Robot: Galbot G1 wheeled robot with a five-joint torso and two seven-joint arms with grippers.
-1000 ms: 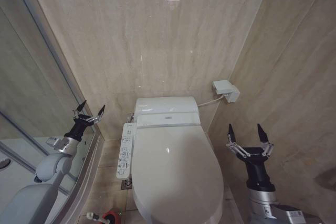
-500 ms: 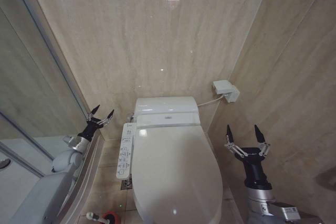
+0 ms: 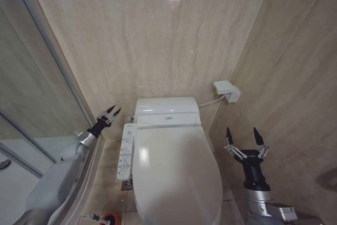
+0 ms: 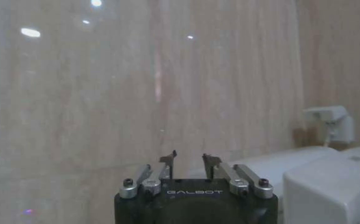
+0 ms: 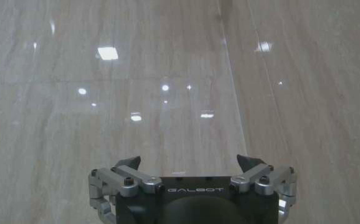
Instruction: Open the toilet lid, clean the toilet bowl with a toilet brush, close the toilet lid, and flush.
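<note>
The toilet lid (image 3: 176, 175) lies shut over the toilet bowl (image 3: 138, 209) in the lower middle of the head view, so the first step is not yet done. My left gripper (image 3: 110, 113) is raised at the left of centre, just beside the top of the button panel (image 3: 125, 150), its fingers a small way apart and empty. My right gripper (image 3: 245, 139) stands upright at the lower right, close to the wall, its fingers spread wide and holding nothing. The toilet brush (image 3: 95, 217) sits in its red holder (image 3: 110, 218) on the floor at the bottom left edge, partly cut off by the frame.

As I judge it, the main risk is on my left side: the space between the glass shower screen (image 3: 31, 93) and the panel is narrow, and a careless swing could knock the glass or press a button. The lid looks glossy and smooth, so my fingers may slip off its rim unless they hook under it squarely. I cannot make out a ribbon or any other easy hold from here. My right arm has little room before the wall and the wall socket box (image 3: 227, 91).
</note>
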